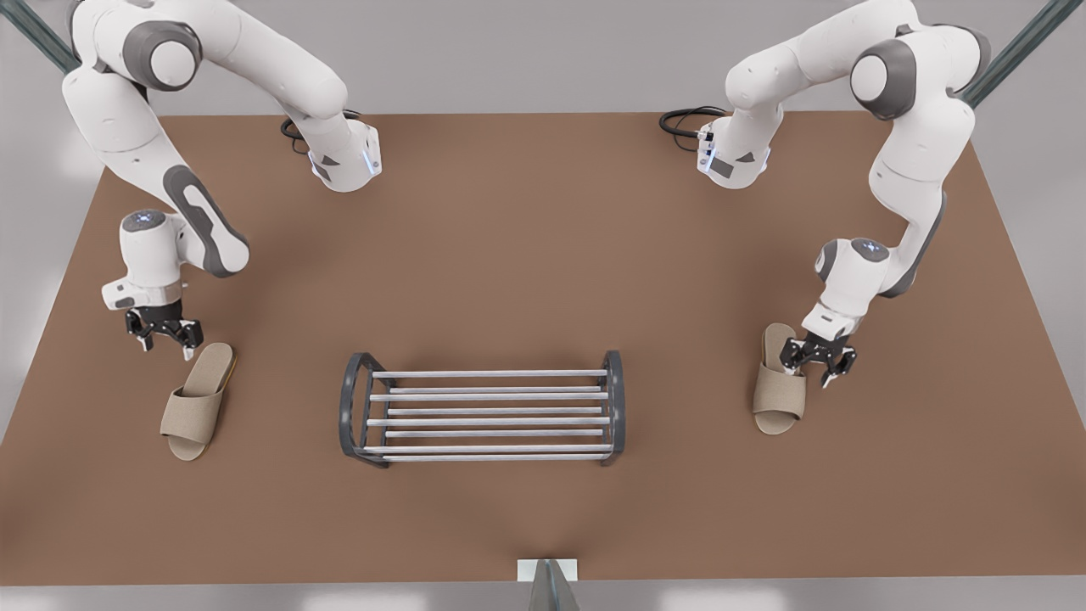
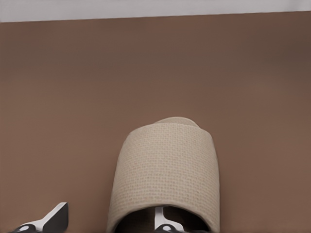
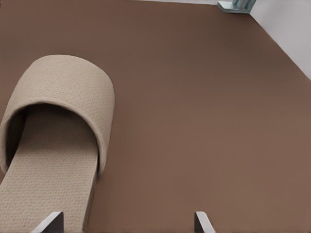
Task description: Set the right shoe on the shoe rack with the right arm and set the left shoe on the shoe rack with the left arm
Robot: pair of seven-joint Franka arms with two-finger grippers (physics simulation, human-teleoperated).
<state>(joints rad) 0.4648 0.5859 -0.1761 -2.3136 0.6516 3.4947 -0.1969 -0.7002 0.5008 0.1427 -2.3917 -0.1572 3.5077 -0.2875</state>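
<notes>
The rack (image 1: 484,416) stands mid-table (image 1: 543,255), with bare brown surface on every side and a wide lane between each dark end frame and the nearer shoe. At the front view's left, the right shoe (image 1: 198,400) lies just beside the right gripper (image 1: 166,344). Its raised strap (image 3: 63,92) is the only bump ahead of the spread fingers (image 3: 48,224), and flat table runs between them. At the front view's right, the left gripper (image 1: 816,367) straddles the outer edge of the left shoe (image 1: 779,386), with one finger (image 2: 160,218) at the strap's mouth and the other over bare table.
</notes>
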